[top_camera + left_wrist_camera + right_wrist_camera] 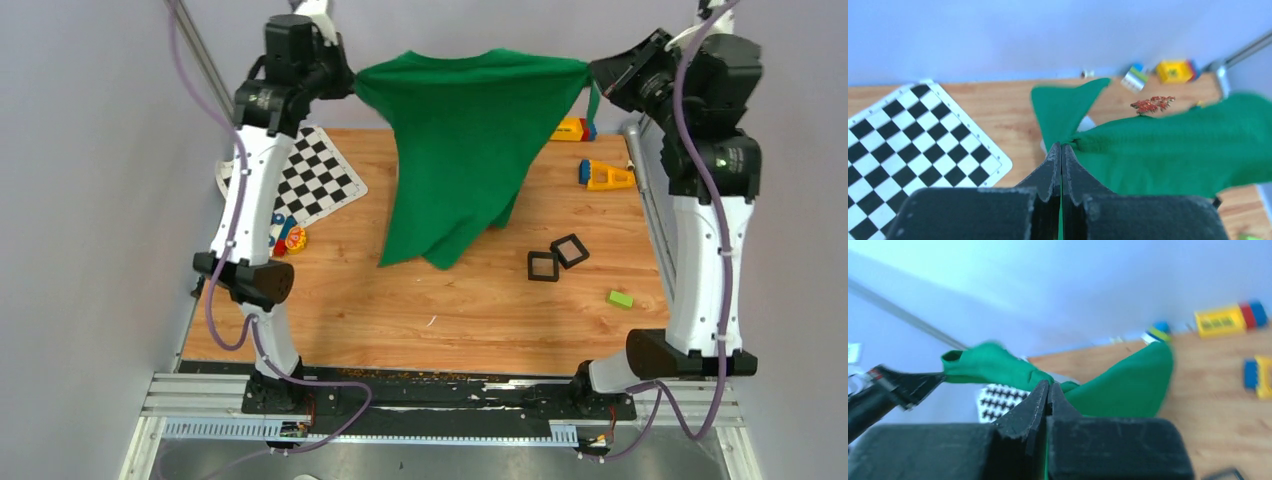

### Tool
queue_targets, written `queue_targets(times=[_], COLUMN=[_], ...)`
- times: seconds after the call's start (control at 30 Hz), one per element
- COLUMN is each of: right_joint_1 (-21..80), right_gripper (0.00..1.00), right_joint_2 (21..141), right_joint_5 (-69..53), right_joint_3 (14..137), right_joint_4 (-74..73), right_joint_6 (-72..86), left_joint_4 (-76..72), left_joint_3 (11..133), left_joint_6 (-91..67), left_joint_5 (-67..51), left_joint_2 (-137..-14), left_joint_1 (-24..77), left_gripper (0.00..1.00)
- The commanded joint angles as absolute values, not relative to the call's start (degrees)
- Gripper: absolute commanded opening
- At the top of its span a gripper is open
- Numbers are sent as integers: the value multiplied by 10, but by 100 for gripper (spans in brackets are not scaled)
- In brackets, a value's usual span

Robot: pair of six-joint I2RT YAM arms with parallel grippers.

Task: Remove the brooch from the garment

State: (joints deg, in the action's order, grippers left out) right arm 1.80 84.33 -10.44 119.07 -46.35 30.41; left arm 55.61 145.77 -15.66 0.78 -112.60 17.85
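Brooch was too small to find from the top camera. From up there, the green garment (460, 150) hung in the air above the table (400, 310), pulled wide between the two arms. The left claw (350, 82) pinched one top corner. The right claw (592, 75) pinched the other top corner. The cloth drooped down to a point over the wood. I could not tell if the point touched the table. A chequered mat (320, 180) lay on the left side. Two black square frames (557, 258) lay touching each other, to the right of the cloth. A little green block (620, 298) sat near the right arm. A yellow toy (607, 176) sat at the far right.

From the left wrist camera, the left claw (1061, 150) was pressed tight on a fold of the garment (1173, 150). The brooch (1153, 104), red-orange and speckled, sat on the top edge of the cloth, off to the right and apart from the claw. The chequered mat (913, 135) lay below on the left.

From the right wrist camera, the picture was blurry. The right claw (1048, 390) was pressed tight on the garment (1128, 385). Far off on the left, the left claw (923, 382) pinched the other end of the cloth.
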Motion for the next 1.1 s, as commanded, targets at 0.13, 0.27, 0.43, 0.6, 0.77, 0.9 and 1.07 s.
queue_targets(times=[0.13, 0.27, 0.43, 0.6, 0.77, 0.9, 1.07], right_joint_1=[69, 178, 352, 509, 529, 537, 538], right_gripper=[0, 0, 0, 0, 0, 0, 49], right_joint_2=[730, 568, 467, 459, 469, 453, 456], right_joint_5=[-305, -278, -257, -149, -136, -129, -119], right_joint_3=[1062, 790, 538, 381, 311, 268, 306], right_joint_4=[-421, -336, -273, -254, -253, -240, -246], right_joint_6=[287, 293, 366, 438, 504, 534, 495], left_joint_4=[387, 302, 250, 221, 218, 257, 284], left_joint_3=[1267, 1063, 858, 653, 494, 421, 359], left_joint_6=[-196, -182, -192, -257, -347, -401, -432], left_joint_5=[-51, -43, -2, 35, 116, 206, 242], left_joint_2=[-959, -883, -798, -709, -578, -476, -383], left_joint_1=[141, 136, 125, 118, 118, 118, 118], left_gripper=[0, 0, 0, 0, 0, 0, 23])
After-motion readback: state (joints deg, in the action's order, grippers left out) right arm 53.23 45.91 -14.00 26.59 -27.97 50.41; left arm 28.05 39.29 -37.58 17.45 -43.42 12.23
